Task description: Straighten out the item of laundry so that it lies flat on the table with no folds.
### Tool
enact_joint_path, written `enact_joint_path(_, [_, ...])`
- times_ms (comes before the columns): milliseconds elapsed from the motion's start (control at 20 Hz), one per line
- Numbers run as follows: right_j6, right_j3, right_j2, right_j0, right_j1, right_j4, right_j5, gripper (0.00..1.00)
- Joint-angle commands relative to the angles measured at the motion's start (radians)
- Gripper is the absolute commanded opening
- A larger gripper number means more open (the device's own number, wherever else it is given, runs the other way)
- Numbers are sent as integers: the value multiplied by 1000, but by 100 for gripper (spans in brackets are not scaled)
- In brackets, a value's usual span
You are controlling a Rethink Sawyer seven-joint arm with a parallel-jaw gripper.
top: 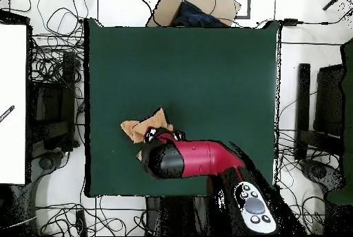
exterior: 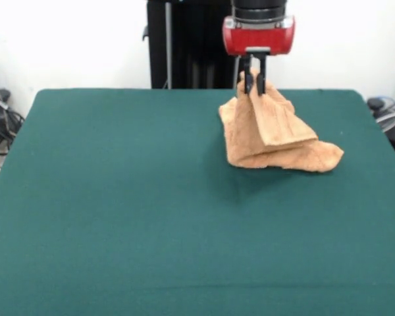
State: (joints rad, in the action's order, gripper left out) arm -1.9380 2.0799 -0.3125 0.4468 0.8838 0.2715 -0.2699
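Peach-orange terry towel (exterior: 273, 135) hangs in a crumpled peak from the black-fingered gripper (exterior: 253, 84) of the red and black arm (top: 196, 160), whose jaws are pinched tight on the cloth's top. Its lower folds rest bunched on the dark green felt-topped table (exterior: 118, 210), toward the robot's side of that table and off to one side of its middle. By my reckoning little is done: the cloth is folded over itself and needs spreading. Plenty of bare felt lies across the table from the pedestal; the table's edge beside the pedestal is close.

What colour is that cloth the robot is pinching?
Peach-orange: the small terry towel, held by the gripper, shows best in the front view.
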Motion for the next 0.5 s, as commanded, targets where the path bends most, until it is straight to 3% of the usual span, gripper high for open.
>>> enact_joint_path(50, [137,-120,-137,43,-47,81,-54,0])
enact_joint_path(500, [186,-162,-220,119,-45,129,-139,0])
